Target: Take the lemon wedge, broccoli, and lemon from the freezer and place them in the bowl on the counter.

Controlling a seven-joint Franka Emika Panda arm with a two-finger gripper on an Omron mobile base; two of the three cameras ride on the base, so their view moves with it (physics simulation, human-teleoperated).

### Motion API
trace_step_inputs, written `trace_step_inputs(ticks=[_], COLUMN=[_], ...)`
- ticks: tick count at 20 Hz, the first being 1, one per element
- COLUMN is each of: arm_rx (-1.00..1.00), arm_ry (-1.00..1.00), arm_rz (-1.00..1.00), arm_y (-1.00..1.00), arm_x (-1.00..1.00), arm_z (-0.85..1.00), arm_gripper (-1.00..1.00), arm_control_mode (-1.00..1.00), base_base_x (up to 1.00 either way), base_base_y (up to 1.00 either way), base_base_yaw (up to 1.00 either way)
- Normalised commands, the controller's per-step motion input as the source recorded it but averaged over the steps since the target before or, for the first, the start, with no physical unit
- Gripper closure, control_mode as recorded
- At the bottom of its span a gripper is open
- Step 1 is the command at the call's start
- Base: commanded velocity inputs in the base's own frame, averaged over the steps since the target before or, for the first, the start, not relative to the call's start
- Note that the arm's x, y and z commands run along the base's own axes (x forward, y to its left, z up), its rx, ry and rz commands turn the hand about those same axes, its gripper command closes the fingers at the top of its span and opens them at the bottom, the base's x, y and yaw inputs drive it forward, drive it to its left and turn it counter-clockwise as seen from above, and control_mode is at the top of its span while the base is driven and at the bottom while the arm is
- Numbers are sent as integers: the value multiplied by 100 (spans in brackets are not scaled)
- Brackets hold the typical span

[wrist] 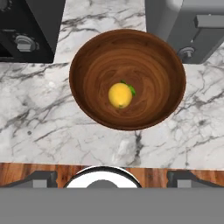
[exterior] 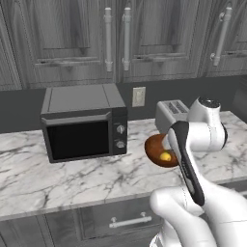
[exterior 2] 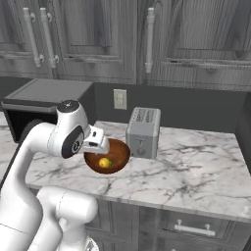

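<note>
On the left of the white marble bench (exterior: pixel 58 178) stands a black microwave (exterior: pixel 84 123); two round knobs sit on its right panel, and no lettering on them can be read. Just right of it rests the reddish-brown wooden bowl (wrist: pixel 127 78), upright, with the lemon (wrist: pixel 120 95) lying at its bottom and a bit of green, likely its leaf (wrist: pixel 131 90), peeking out from beside the fruit. Right of the bowl, close by, stands a grey toaster (exterior 2: pixel 143 131); its front carries a small dial without legible marking. A pale wall outlet (exterior 2: pixel 120 99) sits behind. The claw (wrist: pixel 112 178) hangs over the bowl's near rim, its tips spread wide apart and holding nothing.
</note>
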Motion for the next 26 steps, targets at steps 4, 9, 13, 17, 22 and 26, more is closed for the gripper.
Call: trace_step_inputs(ticks=[4,9,13,17,22,26], arm_rx=[0,0,0,0,0,0], arm_ry=[0,0,-2,0,-1,-4], arm_rz=[0,0,0,-3,-5,0], arm_y=[-1,0,-3,-6,-6,0], arm_x=[-36,-29,-41,-33,-19,-29], arm_z=[50,53,39,11,0,0], arm_gripper=[-100,-100,-100,-100,-100,-100], arm_control_mode=[-100,-100,-100,-100,-100,-100], base_base_x=[0,0,0,0,0,0], base_base_y=[0,0,0,0,0,0], base_base_yaw=[0,0,0,0,0,0])
